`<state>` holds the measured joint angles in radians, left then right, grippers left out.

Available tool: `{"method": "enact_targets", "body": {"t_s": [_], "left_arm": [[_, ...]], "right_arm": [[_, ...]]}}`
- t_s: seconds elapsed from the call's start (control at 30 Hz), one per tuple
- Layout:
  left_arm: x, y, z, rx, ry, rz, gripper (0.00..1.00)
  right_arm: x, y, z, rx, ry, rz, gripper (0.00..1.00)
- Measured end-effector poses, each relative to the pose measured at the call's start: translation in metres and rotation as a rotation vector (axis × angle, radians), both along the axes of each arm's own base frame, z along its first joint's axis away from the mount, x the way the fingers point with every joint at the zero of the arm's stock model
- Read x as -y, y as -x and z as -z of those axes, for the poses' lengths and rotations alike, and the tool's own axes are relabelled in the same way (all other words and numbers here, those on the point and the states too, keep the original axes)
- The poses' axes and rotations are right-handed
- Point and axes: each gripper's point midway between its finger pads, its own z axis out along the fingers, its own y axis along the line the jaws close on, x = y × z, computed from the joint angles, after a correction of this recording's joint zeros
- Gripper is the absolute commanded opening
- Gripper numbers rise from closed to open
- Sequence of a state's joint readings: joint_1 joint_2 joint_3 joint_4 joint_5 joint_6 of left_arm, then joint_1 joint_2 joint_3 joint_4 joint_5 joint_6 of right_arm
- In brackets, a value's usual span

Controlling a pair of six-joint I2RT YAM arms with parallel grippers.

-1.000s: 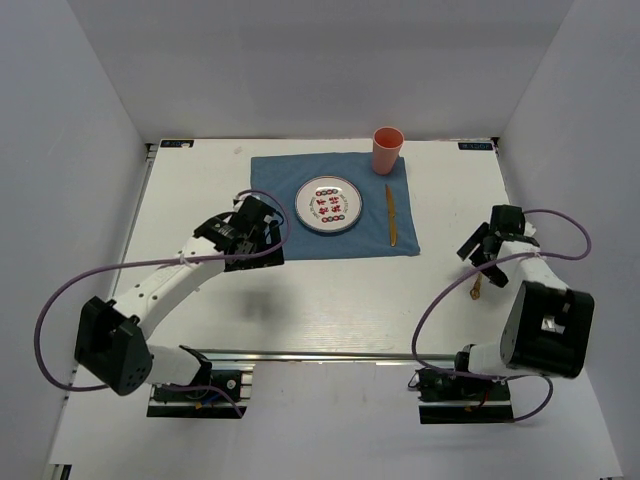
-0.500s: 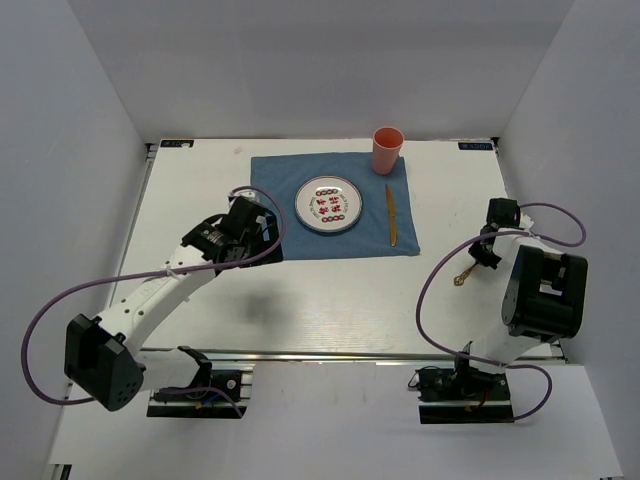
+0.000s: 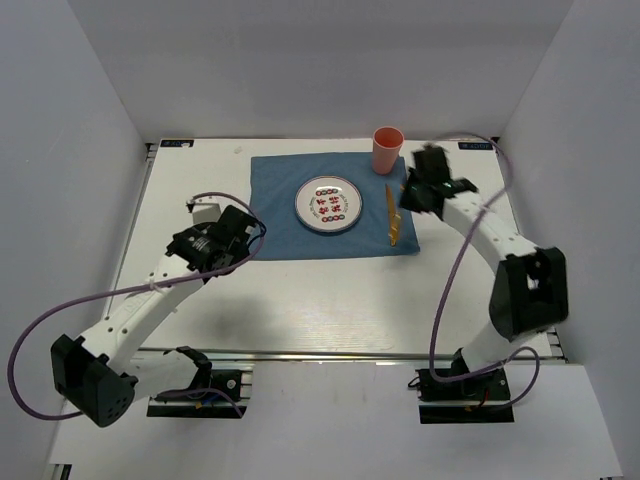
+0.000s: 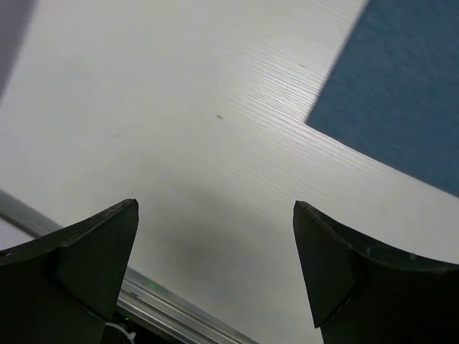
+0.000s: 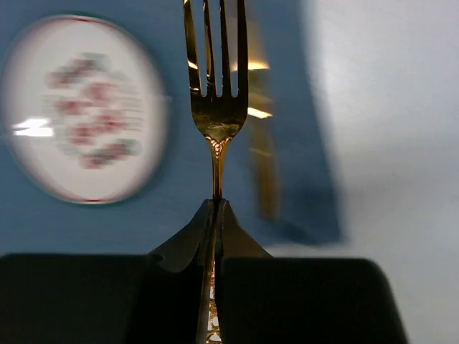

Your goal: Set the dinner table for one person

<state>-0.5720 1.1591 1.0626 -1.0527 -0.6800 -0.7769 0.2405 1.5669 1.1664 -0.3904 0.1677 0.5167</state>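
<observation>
The place setting is built on a blue cloth spread at the far middle of the white counter. A patterned plate sits at the cloth's centre, a gold knife lies lengthwise just to the plate's right, and a pink cup stands upright at the cloth's far right corner, above the knife. That leaves the cloth to the left of the plate bare, which is probably where the last piece belongs. The right arm reaches across to the cloth's right edge, and its jaws are pressed together on the thin handle of a gold fork. The tines point straight out ahead, so the fork can be laid flat and parallel to the knife. In the right wrist view the fork hangs above the cloth between the plate and the knife. That view is blurred, so I cannot tell how high the fork is above the fabric. The left arm hangs back over bare counter just off the cloth's near left corner. Its jaws are spread wide and hold nothing, which seems meant to keep it out of the other arm's way. A thin handle in a narrow pinch could twist, so the set-down calls for a low, level release.
</observation>
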Motion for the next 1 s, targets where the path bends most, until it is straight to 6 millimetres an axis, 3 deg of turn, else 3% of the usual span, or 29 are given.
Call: {"method": "enact_targets", "body": {"t_s": [0.17,0.2,0.27,0.37,0.5,0.63,0.77,1.0], "left_arm": [[-0.034,0.018,-0.018,0.088,-0.061,-0.117,0.98],[-0.038,0.021,-0.022,0.111,-0.058,-0.126,0.98],[-0.043,0.024,-0.03,0.161,-0.04,-0.136,0.98],[-0.047,0.027,-0.038,0.212,-0.012,-0.139,0.98],[-0.044,0.024,-0.038,0.22,-0.009,-0.133,0.98],[-0.038,0.015,-0.03,0.191,-0.028,-0.116,0.98],[-0.032,0.012,-0.023,0.166,-0.028,-0.088,0.98],[-0.026,0.009,-0.029,0.193,0.003,-0.054,0.98]], "right_arm": [[-0.176,-0.047,-0.073,0.154,-0.077,-0.318,0.0],[-0.213,-0.051,-0.078,0.169,-0.102,-0.374,0.0],[-0.267,-0.052,-0.078,0.158,-0.143,-0.448,0.0],[-0.325,-0.057,-0.053,0.123,-0.2,-0.498,0.0],[-0.348,-0.049,0.014,-0.005,-0.218,-0.489,0.0],[-0.357,-0.04,0.06,-0.092,-0.22,-0.467,0.0],[-0.367,-0.038,0.075,-0.116,-0.243,-0.456,0.0],[-0.385,-0.037,0.077,-0.107,-0.291,-0.453,0.0]]}}
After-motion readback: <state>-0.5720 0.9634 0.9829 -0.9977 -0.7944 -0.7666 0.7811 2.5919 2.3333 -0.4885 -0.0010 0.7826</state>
